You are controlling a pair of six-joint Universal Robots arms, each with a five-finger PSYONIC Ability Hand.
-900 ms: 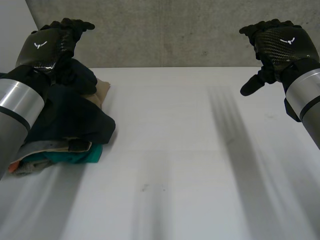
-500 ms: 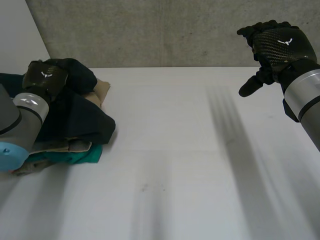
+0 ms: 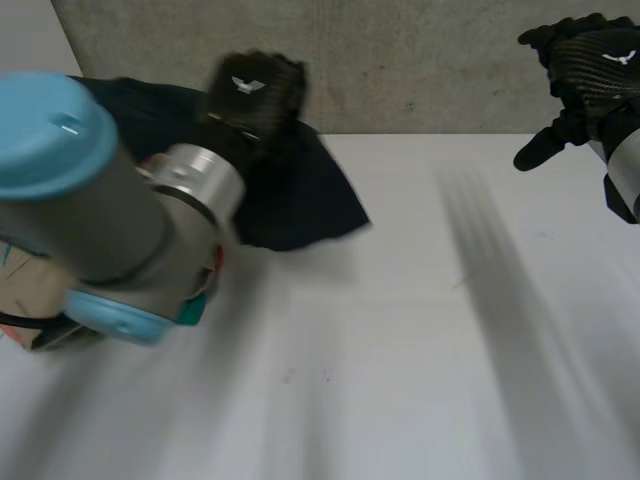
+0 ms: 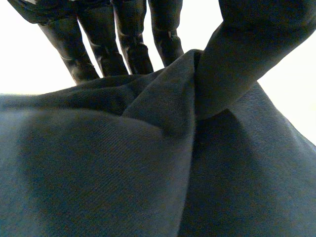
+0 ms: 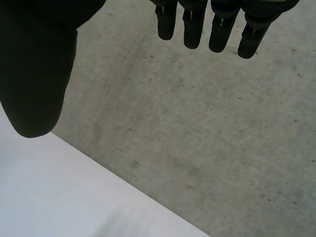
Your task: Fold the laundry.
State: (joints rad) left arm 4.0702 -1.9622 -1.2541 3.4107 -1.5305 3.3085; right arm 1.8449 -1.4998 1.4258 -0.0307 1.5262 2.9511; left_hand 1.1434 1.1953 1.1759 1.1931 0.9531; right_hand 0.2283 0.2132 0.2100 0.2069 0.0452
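Observation:
In the head view my left hand (image 3: 252, 88) is raised over the table's far left, its fingers and thumb pinched on a dark navy garment (image 3: 305, 195) that hangs from it down to the table. In the left wrist view the thumb (image 4: 247, 54) presses a fold of this navy garment (image 4: 148, 173) against the fingers (image 4: 123, 44). Behind my left arm, bits of the laundry pile (image 3: 190, 308) show at the left edge. My right hand (image 3: 590, 80) hovers high at the far right, open and holding nothing, with relaxed fingers (image 5: 212, 24) and the thumb (image 5: 34, 64) apart.
The white table (image 3: 400, 360) stretches bare in front and to the right of the garment. A concrete wall (image 3: 420, 60) rises behind the table's far edge. My left arm (image 3: 110, 220) covers most of the pile.
My left hand has closed on the navy garment, lifted it off the pile and swung it right toward the table's middle. My right hand drifted a little right and up.

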